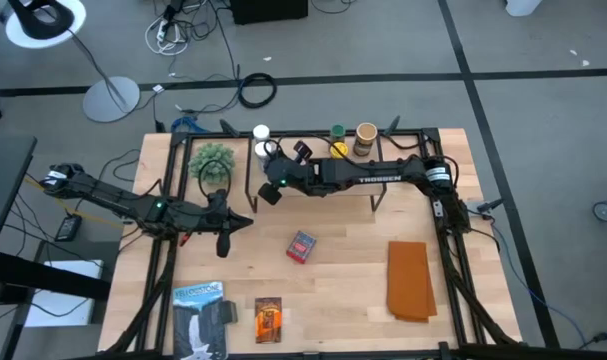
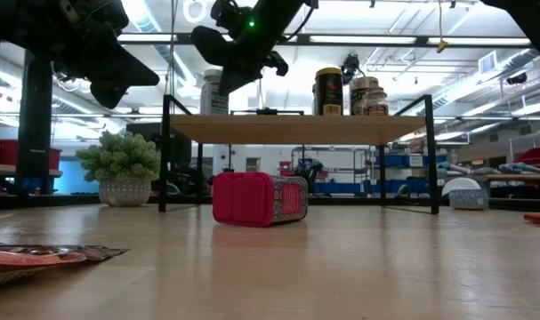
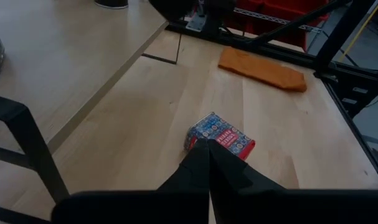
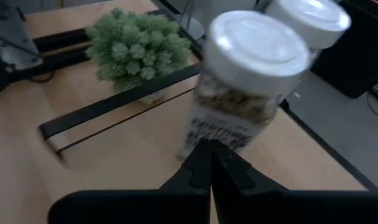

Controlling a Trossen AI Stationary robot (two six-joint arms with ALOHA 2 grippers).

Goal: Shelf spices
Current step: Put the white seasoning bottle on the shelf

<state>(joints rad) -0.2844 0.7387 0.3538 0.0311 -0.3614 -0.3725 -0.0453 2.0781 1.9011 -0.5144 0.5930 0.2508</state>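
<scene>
Two arms over the wooden table (image 1: 353,290). Left gripper (image 1: 223,240) hangs above the table's left-centre, fingers pressed together, holding nothing; the left wrist view shows its closed fingertips (image 3: 208,163) just in front of the red box (image 3: 220,137). Red box lies on its side on the table centre, near side of the shelf (image 1: 313,150), apart from both grippers. Small green plant (image 1: 212,163) in a pot sits at the shelf's left end. Right arm reaches across over the shelf toward the left; right gripper (image 1: 270,190) hovers at the shelf's left part, fingers closed with nothing between them, just short of a white-lid jar (image 4: 248,93). A second white-lid jar (image 4: 310,22) stands right behind it, both at the shelf's far-left edge. Farther right along the far edge of the shelf: green-lid jar (image 1: 337,132), yellow-lid jar (image 1: 339,150), tan-lid jar (image 1: 365,138), all upright. Near edge of table, left to right: blue-and-white flat package (image 1: 200,320), orange-brown packet (image 1: 268,318), folded orange cloth (image 1: 410,280) at right.
</scene>
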